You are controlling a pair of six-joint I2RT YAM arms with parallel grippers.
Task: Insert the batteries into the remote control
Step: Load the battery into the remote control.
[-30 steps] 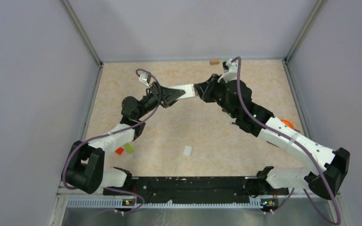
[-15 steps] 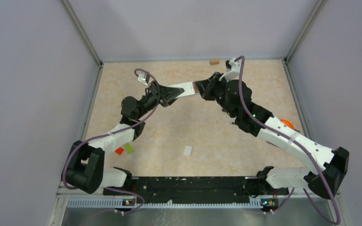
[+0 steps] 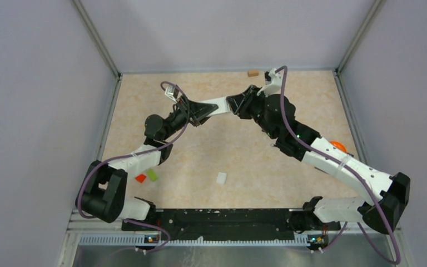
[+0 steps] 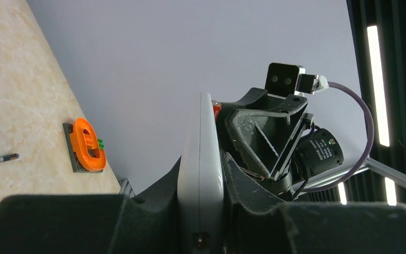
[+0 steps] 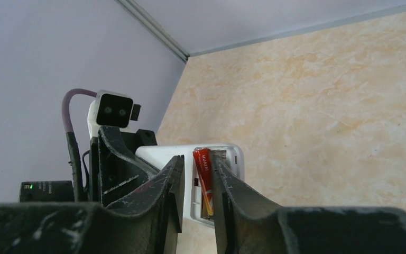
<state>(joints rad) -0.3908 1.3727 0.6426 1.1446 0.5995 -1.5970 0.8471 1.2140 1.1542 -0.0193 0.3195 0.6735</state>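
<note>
Evidently the left end effector point(image 4: 201, 182) clamps the white remote control point(image 4: 200, 132) edge-on. The right end effector point(image 5: 196, 164), nearly closed, straddles without pinching a red battery point(image 5: 203, 180) lying in the compartment; it is judged light, stiff and slippery.

White remote control point(image 5: 233, 156). Red battery point(image 5: 203, 174), gold lettering. Beige surface point(image 5: 322, 106), marbled with paler veins. My right gripper point(image 5: 196, 161) black, scuffed grey.
</note>
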